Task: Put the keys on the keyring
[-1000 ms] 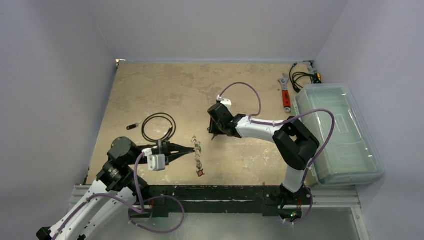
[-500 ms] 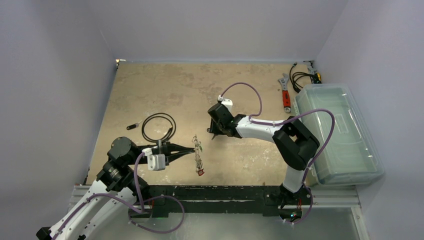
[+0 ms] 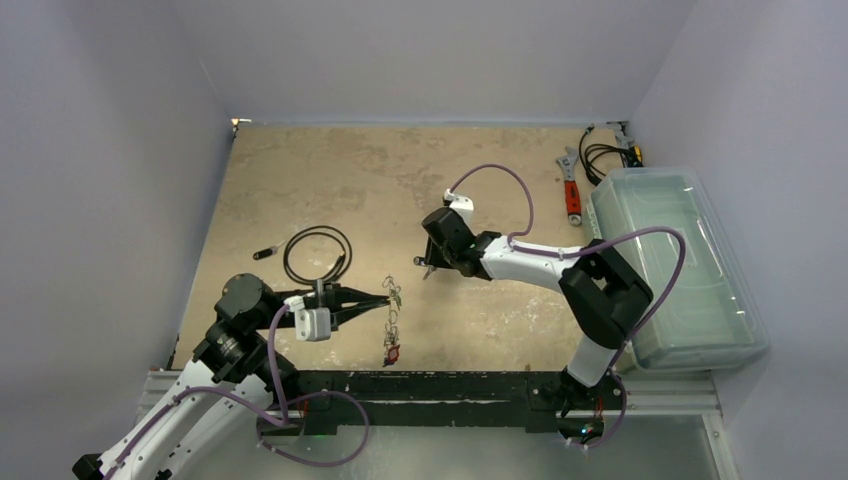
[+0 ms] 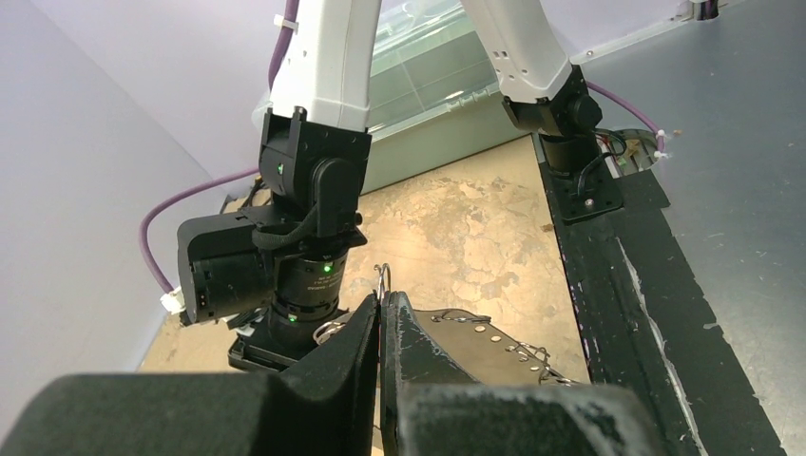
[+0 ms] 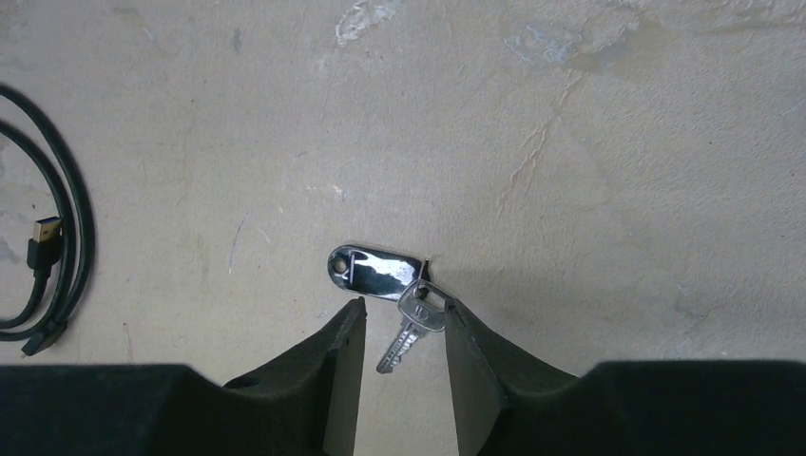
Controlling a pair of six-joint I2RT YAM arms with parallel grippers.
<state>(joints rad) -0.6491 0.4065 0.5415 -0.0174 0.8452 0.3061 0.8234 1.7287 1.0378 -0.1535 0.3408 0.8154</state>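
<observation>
My left gripper (image 3: 386, 300) is shut on the keyring (image 3: 393, 303), a thin silvery ring whose loop sticks up between the fingertips in the left wrist view (image 4: 382, 277). Keys hang from it: a green-tagged one (image 3: 398, 295) and a red-tagged one (image 3: 390, 352) at the bottom of the bunch. My right gripper (image 5: 404, 318) is open and low over the table. A loose silvery key (image 5: 412, 331) lies between its fingers, joined to a shiny dark oval tag (image 5: 375, 271). In the top view the right gripper (image 3: 429, 266) sits just right of the hanging bunch.
A black coiled cable (image 3: 318, 255) lies behind the left gripper and shows at the left of the right wrist view (image 5: 47, 237). A red-handled wrench (image 3: 571, 195) and a clear plastic bin (image 3: 680, 265) are at the right. More cables (image 3: 600, 155) lie at the back right.
The hanging bunch has swung, its red tag now lower and further left. The right arm has shifted a little to the right. The left gripper stays shut.
</observation>
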